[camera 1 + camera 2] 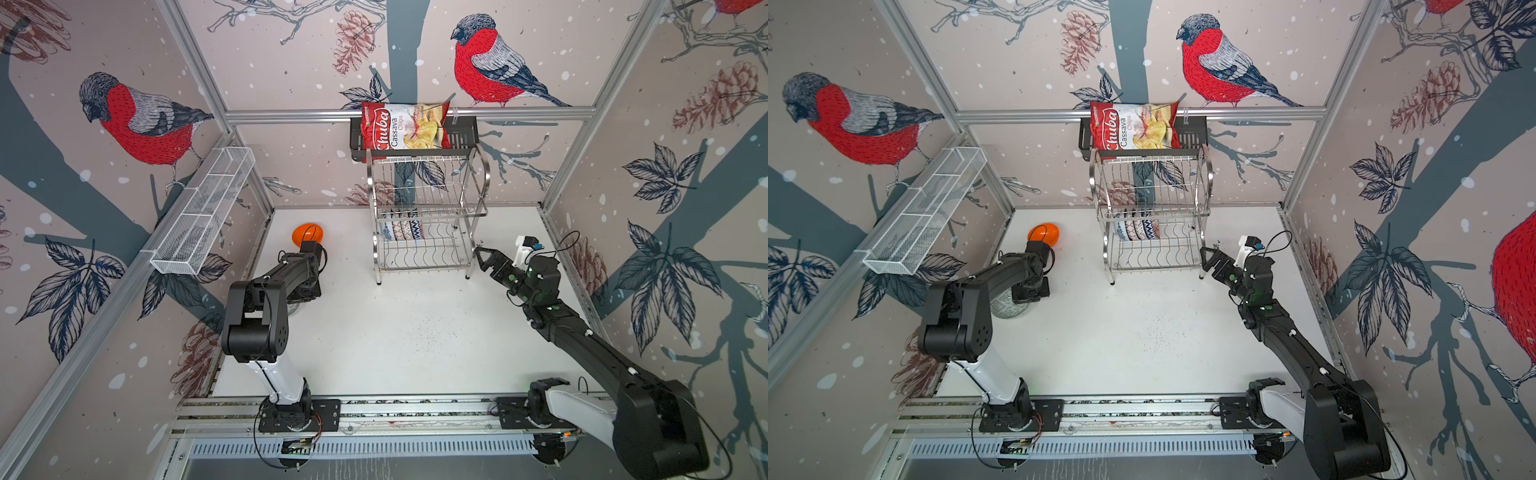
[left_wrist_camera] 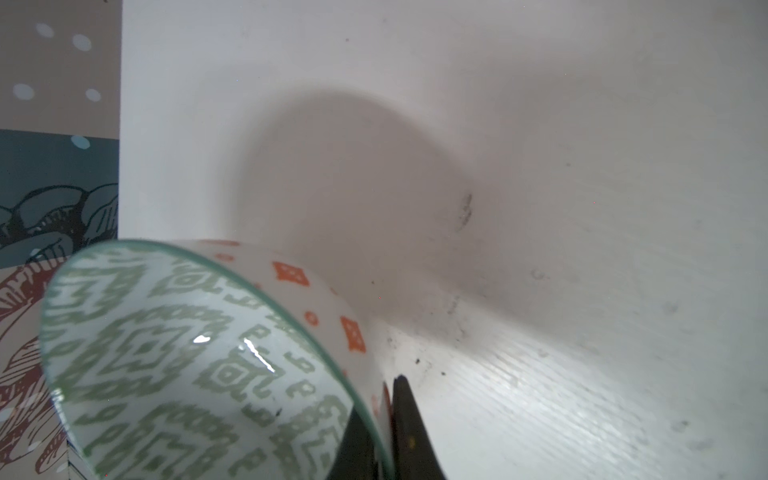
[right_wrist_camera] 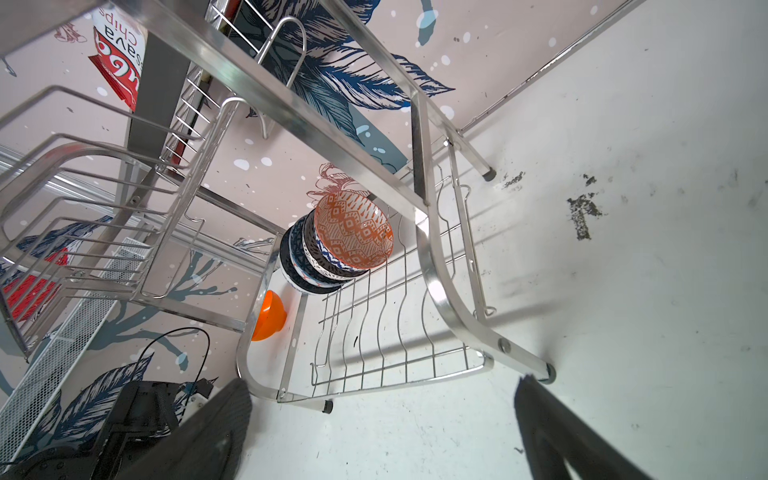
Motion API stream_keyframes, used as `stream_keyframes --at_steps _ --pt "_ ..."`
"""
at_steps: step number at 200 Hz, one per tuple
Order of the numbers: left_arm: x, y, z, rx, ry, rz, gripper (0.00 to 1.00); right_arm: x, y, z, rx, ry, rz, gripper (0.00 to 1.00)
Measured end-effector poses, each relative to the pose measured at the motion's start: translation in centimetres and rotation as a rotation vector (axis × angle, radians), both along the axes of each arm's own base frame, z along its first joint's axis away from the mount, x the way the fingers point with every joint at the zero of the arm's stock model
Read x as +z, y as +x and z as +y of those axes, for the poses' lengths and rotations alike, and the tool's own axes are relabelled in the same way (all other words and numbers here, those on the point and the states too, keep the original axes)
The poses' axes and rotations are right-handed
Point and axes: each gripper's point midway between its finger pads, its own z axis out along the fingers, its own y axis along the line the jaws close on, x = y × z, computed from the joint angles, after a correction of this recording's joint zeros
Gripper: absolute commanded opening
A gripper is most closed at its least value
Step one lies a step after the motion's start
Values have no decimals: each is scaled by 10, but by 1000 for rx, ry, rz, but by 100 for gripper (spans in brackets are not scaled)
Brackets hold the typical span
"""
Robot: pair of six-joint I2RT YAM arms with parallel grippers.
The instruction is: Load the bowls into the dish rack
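Glossy grey-green patterned bowl, orange diamonds outside, rim pinched in left jaws, right jaws wide, empty

**Quick rundown of the finishes in this setup**

The two-tier steel-wire dish rack is bright polished metal, almost mirror-like on the tubes. The plain round orange bowl is super glossy. The round grey-green patterned bowl has a smooth glaze with sharp white glints and looks ceramic to me. The white table is matt, finely grained up close and scuffed with dark smudges. The long white mesh basket is dull painted metal mesh. The red-and-white chips bag is crinkly shiny film. The black robot arm shells look like matt plastic.
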Motion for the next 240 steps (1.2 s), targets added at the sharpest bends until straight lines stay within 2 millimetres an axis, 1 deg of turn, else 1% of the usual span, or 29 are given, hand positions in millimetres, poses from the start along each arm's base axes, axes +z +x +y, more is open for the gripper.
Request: stream_keyframes --at_steps 21,45,73,102,115,145,160,176,194,209,237,240 --pt "2 2 -17 -46 -18 -8 0 -1 0 -2 -14 -4 0 100" --pt "6 3 -46 -119 -60 -24 0 -3 1 -3 -18 -6 3 99" --pt "15 -4 -83 -199 -103 -54 0 -6 3 -6 -36 -13 10 99" --pt "24 -16 -144 -319 -181 -83 0 -7 4 -9 -53 -18 13 100" --pt "25 -24 -174 -375 -227 -80 0 -8 5 -11 -66 -23 13 100" --pt "25 -38 -235 -470 -273 -78 0 -11 6 -14 -85 -30 20 100" --pt "25 -44 -262 -507 -293 -68 0 -13 7 -18 -100 -35 25 100" --pt "26 -45 -289 -543 -309 -75 0 -15 8 -23 -122 -44 33 99" --pt "27 -43 -312 -559 -329 -90 0 -20 8 -28 -145 -54 50 100" --pt "23 -42 -329 -582 -347 -89 0 -21 9 -33 -166 -60 56 99" --pt "14 -34 -346 -604 -298 -94 0 -19 8 -39 -188 -63 52 100" --pt "13 -33 -347 -606 -291 -95 1 -19 8 -39 -191 -64 52 99"
